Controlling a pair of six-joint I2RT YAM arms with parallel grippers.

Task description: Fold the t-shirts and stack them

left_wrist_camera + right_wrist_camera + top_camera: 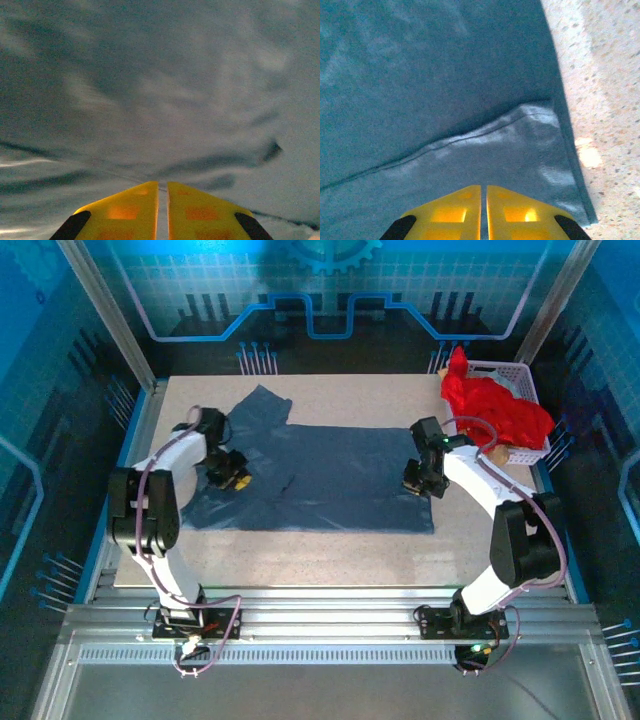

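The slate-blue t-shirt [330, 475] lies spread flat across the middle of the table, one sleeve pointing to the back left. My left gripper [238, 480] hovers over its left part. In the left wrist view the yellow fingers [162, 184] stand together over blurred blue cloth [160, 90], a seam running into the slit between them. My right gripper [418, 487] sits at the shirt's right edge. In the right wrist view it [483, 187] is slightly open, with a lighter flap and its hem [485, 132] drawn up to the tips. The red t-shirt [490, 405] lies bunched at the back right.
The red shirt lies heaped over a white lattice basket [520, 372] at the table's back right corner. Bare speckled tabletop [330, 550] runs along the near edge and shows to the right of the hem [610, 75]. Metal frame posts stand at the back corners.
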